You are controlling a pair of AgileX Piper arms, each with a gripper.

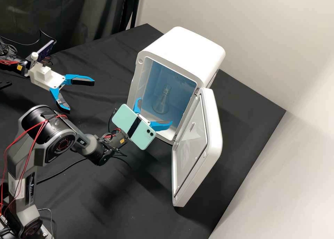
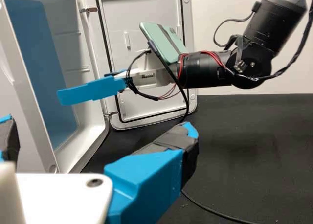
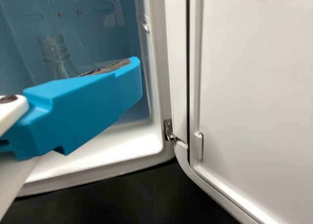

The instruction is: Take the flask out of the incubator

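On the black bench, from the high view, found the white incubator with its door swung wide. Saw the glass flask upright on the floor of the blue chamber, toward the back. Noted the right gripper at the chamber mouth, fingers spread wide, holding nothing, apart from the flask. Spotted the left gripper well apart over the bench, likewise spread and empty.

From the left wrist view, made out one blue finger of the right gripper level with the incubator's front frame, and a mint-green phone mounted above that wrist.

From the right wrist view, caught the flask's neck beyond a blue finger, not touching it, with the door hinge close alongside.

Judged the step in hand to be the reach inward. Reckoned it best to go in straight and level, keep clear of frame and hinge, straddle the neck squarely, close gently on the slick glass, and lift only slightly before backing out.
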